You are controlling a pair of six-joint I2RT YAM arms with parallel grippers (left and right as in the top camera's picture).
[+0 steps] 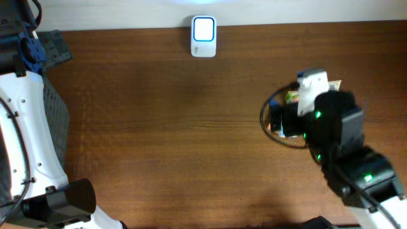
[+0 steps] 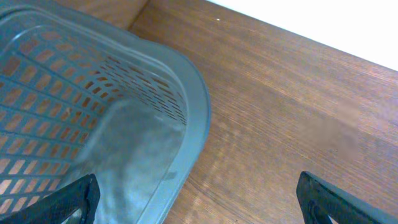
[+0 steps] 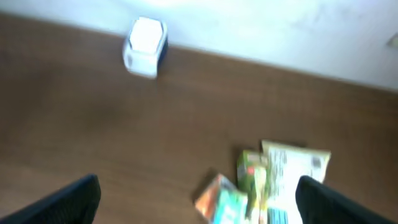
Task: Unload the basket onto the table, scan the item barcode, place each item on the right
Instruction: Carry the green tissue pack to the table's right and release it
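Right pincer: wide, empty, over overlapping colourful flat packets at 3 o'clock. Left pincer: wide, empty. Risk: overlap may lift two packets together.

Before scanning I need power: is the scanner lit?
Lit: the scanner shows a glowing white face with a blue rim, seen overhead.

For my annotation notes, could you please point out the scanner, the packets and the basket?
scanner [image 1: 203, 30]: overhead view, its lit screen.
packets [image 3: 292, 167]: right wrist view, pale packet's face.
basket [image 2: 199, 107]: left wrist view, its rim.
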